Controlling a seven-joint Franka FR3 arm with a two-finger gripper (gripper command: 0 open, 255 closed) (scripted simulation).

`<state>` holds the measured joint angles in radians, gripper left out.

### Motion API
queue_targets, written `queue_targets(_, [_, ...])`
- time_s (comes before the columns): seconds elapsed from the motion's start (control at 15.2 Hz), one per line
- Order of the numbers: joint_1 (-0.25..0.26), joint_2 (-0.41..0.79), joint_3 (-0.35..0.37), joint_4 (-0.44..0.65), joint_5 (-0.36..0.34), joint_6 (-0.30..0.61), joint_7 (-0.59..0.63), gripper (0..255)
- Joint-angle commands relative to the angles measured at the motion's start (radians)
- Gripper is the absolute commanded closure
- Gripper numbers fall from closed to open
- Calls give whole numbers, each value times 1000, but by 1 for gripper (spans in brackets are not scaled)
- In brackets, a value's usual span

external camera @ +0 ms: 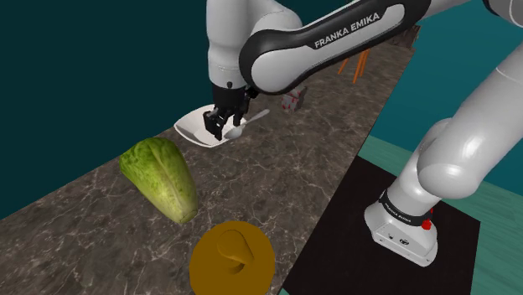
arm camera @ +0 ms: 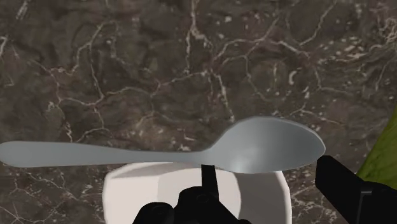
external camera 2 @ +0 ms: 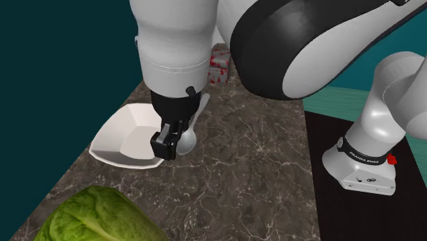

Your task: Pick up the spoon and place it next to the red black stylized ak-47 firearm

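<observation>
Shoulder view: the tool (external camera: 225, 130) hangs low over the dark marbled bench (external camera: 277, 184), right at the pale spoon (external camera: 251, 120), which lies just beside a white bowl (external camera: 193, 130). The small red and grey firearm (external camera: 292, 101) sits farther along the bench, apart from both. A carry toward it looks short, so an overshoot could nudge the firearm instead of landing the spoon beside it

Second exterior view: the tool (external camera 2: 167, 147) is squeezed between the white bowl (external camera 2: 123, 137) and the spoon's rounded end (external camera 2: 186, 140), with the handle running off toward the firearm (external camera 2: 219, 65). With so little room, a finger may catch the bowl's rim and shove or tip it. The lettuce (external camera 2: 96, 216) lies well clear

Wrist view: the tool (arm camera: 264, 164) is spread wide, its fingers standing at either end of the spoon's (arm camera: 159, 153) rounded part, and no firm pinch shows. Closing here would likely press on curved, tapering edges, so the spoon could squirt out or twist. The long handle sticks far out to one side, and such an off-centre hold may let it droop or swing on the lift, then drop back over the white bowl (arm camera: 146, 191)
</observation>
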<state>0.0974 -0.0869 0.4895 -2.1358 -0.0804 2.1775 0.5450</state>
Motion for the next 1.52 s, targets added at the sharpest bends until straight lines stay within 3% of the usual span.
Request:
queue_targets(0.0, [1,-9,-1,20,6,-28,-6,255])
queue_targets(0.2, [1,-18,-3,40,13,-56,-12,255])
queue_targets(0.33, [-15,-68,-34,-13,42,-44,-73,255])
queue_targets(0.86, [-65,-226,-177,-180,106,-18,-304,255])
queue_targets(1.45, [-137,-321,-349,-282,102,-9,-547,255])
